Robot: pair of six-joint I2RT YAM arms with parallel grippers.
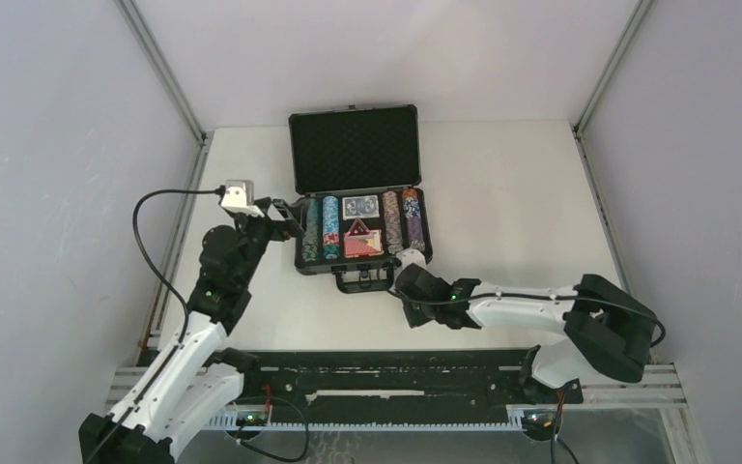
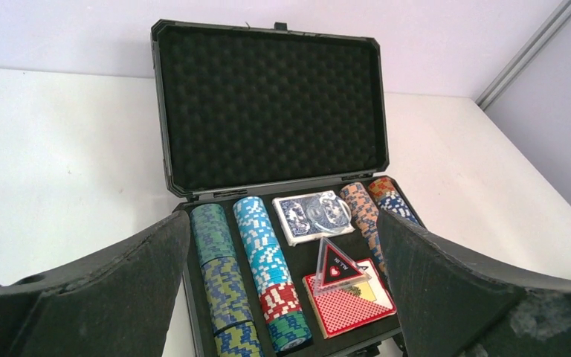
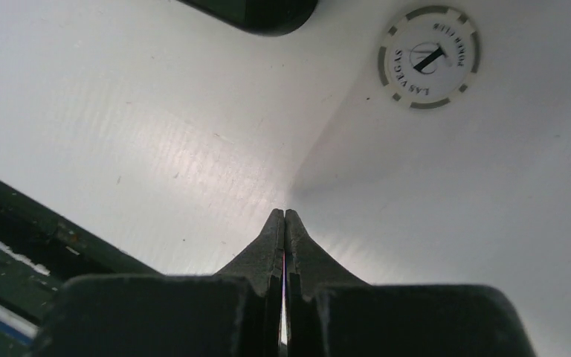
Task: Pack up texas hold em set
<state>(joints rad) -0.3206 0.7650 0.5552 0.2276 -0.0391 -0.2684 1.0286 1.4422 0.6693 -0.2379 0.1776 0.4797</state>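
The black briefcase (image 1: 362,259) stands open mid-table, its foam-lined lid (image 2: 271,104) upright. Inside lie rows of poker chips (image 2: 264,253), a blue card deck (image 2: 308,218) with a clear round button on it, and a red card deck (image 2: 349,301) with a triangular button (image 2: 338,266) leaning on it. A white poker chip (image 3: 429,57) lies loose on the table by the case's front right corner (image 1: 409,257). My left gripper (image 1: 285,217) hovers at the case's left side, open and empty (image 2: 282,223). My right gripper (image 3: 284,216) is shut on nothing, low over the table just short of the white chip (image 1: 408,280).
The case's handle (image 1: 365,280) sticks out toward the arms. A black slotted rail (image 1: 396,387) runs along the near edge. Grey walls with metal posts (image 1: 159,68) close in both sides and the back.
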